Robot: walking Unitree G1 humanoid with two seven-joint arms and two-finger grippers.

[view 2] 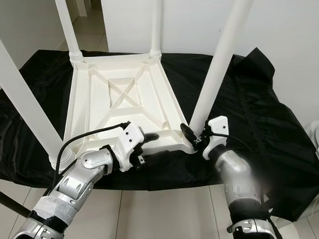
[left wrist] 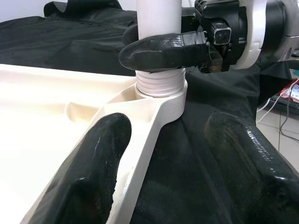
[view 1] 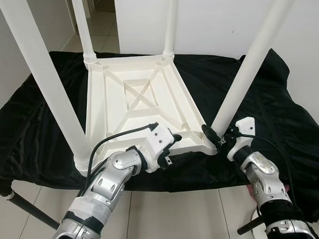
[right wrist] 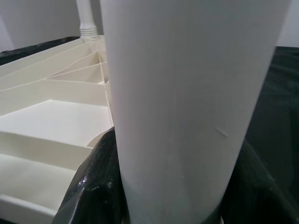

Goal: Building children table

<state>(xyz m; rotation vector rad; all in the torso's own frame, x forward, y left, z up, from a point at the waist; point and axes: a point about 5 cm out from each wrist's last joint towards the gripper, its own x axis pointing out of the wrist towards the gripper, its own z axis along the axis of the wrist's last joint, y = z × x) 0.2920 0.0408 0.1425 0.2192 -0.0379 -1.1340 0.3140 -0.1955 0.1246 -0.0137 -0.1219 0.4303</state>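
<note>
A white plastic children's table (view 1: 143, 94) lies upside down on a black cloth, its legs pointing up. My right gripper (view 1: 212, 134) is shut on the near right leg (view 1: 242, 77) just above its threaded socket (left wrist: 161, 91). In the right wrist view the leg (right wrist: 187, 93) stands between the two black fingers (right wrist: 93, 186). My left gripper (view 1: 173, 149) is open at the table's near rim, close to that corner. One finger (left wrist: 100, 158) lies over the table's underside and the other (left wrist: 247, 158) over the cloth.
Three more legs stand in their corners: near left (view 1: 48, 86), far left (view 1: 83, 28), far right (view 1: 170, 24). The black cloth (view 1: 274, 105) hangs over the work surface's edges. Tiled floor lies below, with a dark pole (view 1: 26, 205) at lower left.
</note>
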